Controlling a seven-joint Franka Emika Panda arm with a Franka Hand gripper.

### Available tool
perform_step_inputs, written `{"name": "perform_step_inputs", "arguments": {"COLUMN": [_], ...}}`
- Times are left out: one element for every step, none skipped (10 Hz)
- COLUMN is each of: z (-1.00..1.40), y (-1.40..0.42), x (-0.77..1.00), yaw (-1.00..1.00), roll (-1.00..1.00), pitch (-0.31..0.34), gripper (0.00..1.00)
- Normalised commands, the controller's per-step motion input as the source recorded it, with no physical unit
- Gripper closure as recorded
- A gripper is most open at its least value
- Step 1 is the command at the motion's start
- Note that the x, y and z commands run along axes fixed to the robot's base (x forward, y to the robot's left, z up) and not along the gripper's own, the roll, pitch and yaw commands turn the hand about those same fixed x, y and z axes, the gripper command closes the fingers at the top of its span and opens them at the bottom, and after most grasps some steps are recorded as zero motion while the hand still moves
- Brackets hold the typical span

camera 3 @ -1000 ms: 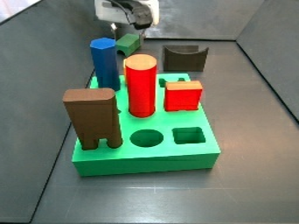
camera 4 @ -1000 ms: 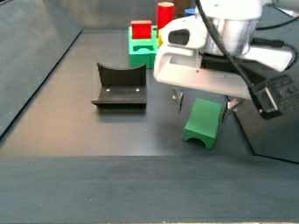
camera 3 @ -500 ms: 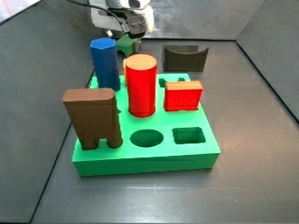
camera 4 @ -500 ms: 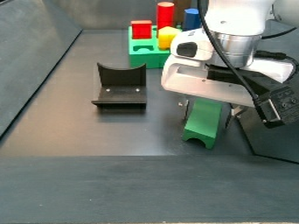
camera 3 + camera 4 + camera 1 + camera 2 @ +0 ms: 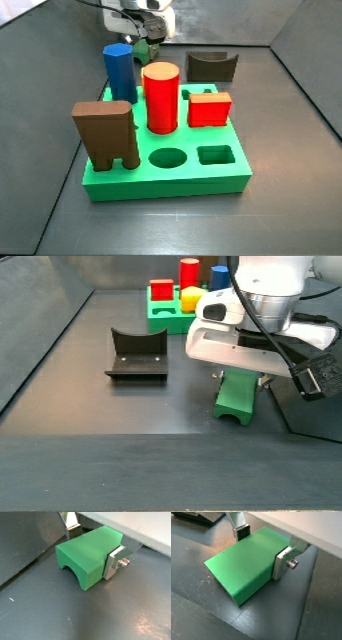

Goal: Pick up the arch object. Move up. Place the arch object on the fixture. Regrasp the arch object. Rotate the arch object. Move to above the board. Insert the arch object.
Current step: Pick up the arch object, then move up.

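The arch object [image 5: 85, 558] is a green block with a notch between two short legs, lying on the dark floor [image 5: 40, 612]. In both wrist views my gripper [image 5: 93, 551] straddles it. One silver finger [image 5: 115, 562] lies against its side, and the other finger [image 5: 72, 531] lies against the opposite side. A side view shows the gripper [image 5: 241, 378] low over the arch object [image 5: 241, 398], to the right of the fixture [image 5: 136, 353]. The board [image 5: 134, 182] stands nearer the camera, with the gripper [image 5: 147, 40] behind it.
On the board stand a brown arch-shaped block [image 5: 107, 135], a red cylinder [image 5: 160, 97], a blue post [image 5: 119, 70] and a red cube [image 5: 209, 108]. The fixture [image 5: 211, 66] sits behind them. Dark walls [image 5: 54, 316] enclose the floor.
The gripper came down around the arch object over the last second. Since half a second ago the arch object has shifted slightly sideways and both fingers now touch it.
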Motion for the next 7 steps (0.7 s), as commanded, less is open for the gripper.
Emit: {"name": "perform_step_inputs", "arguments": {"z": [0.00,0.00,0.00,0.00,0.00,0.00,0.83], "y": [0.00,0.00,0.00,0.00,0.00,0.00,0.00], "x": [0.00,0.00,0.00,0.00,0.00,0.00,0.00], "yaw": [0.00,0.00,0.00,0.00,0.00,0.00,0.00], "roll": [0.00,0.00,0.00,0.00,0.00,0.00,0.00], "pitch": [0.000,0.000,0.000,0.000,0.000,0.000,0.000], "gripper": [1.00,1.00,1.00,1.00,1.00,1.00,1.00]}}
